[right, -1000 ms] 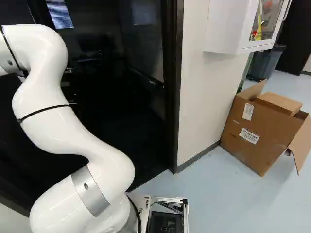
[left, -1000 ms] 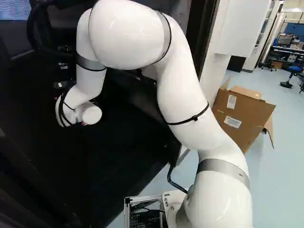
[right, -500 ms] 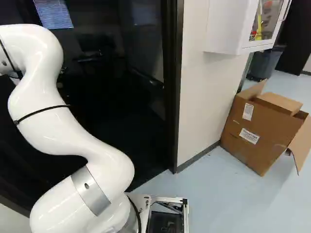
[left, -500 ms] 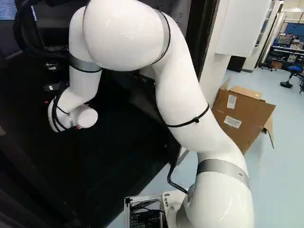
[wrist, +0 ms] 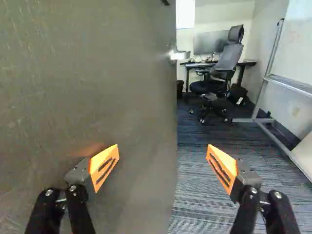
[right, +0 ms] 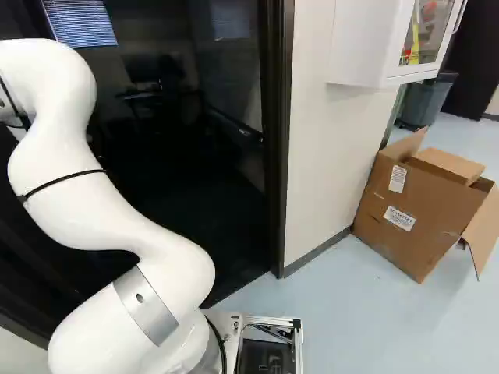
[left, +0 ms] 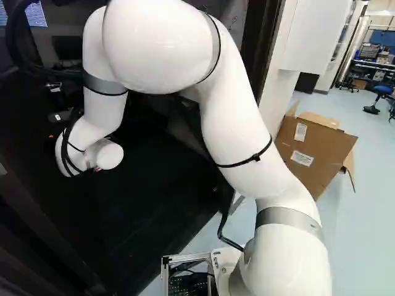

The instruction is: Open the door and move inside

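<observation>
In the wrist view the grey door [wrist: 92, 87] stands ajar, its metal handle [wrist: 180, 55] near the free edge, ahead of the fingers. My gripper [wrist: 162, 168] is open with nothing gripped: one orange pad is in front of the door face, the other beyond its edge, before the opening. Whether a finger touches the door cannot be told. In the left base view my arm's wrist [left: 89, 154] is bent down in the dark doorway and hides the gripper. The dark door frame [right: 277, 156] stands right of the arm in the right base view.
Through the opening are a chair [wrist: 224, 73], a desk [wrist: 243, 62] and a whiteboard's metal stand [wrist: 265, 83]. Right of the doorway are a wall [right: 320, 156], a white cabinet [right: 362, 47] above and an open cardboard box [right: 413, 210] on the floor.
My arm's wrist has moved left and slightly down in the left base view. The door has swung further open, showing more blinds and room in the right base view. The base has not moved.
</observation>
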You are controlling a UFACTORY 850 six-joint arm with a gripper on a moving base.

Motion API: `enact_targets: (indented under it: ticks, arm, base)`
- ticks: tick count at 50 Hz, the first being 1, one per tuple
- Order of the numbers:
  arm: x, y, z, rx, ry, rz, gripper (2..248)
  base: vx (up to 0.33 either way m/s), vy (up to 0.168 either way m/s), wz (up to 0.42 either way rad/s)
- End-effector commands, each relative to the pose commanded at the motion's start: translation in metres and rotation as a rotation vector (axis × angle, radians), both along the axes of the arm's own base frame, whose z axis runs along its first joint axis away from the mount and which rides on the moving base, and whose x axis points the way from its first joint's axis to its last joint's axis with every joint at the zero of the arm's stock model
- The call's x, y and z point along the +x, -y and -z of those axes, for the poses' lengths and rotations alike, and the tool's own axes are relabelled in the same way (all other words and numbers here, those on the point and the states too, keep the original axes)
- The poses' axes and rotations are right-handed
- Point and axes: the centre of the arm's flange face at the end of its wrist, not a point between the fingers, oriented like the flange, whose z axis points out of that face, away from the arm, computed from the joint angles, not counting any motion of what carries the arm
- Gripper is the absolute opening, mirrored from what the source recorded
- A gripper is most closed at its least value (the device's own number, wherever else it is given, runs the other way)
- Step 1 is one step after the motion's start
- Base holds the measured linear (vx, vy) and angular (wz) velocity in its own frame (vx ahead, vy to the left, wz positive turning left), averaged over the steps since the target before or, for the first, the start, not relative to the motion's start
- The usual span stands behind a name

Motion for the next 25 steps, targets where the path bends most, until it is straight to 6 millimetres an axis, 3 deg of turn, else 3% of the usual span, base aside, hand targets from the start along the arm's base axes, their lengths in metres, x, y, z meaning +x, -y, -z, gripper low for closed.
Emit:
enact_targets:
  ticks: [25]
  arm:
    - [-0.017, -0.019, 0.001, -0.001, 0.012, -0.056, 247]
  base:
    - [0.0, 0.0, 0.0]
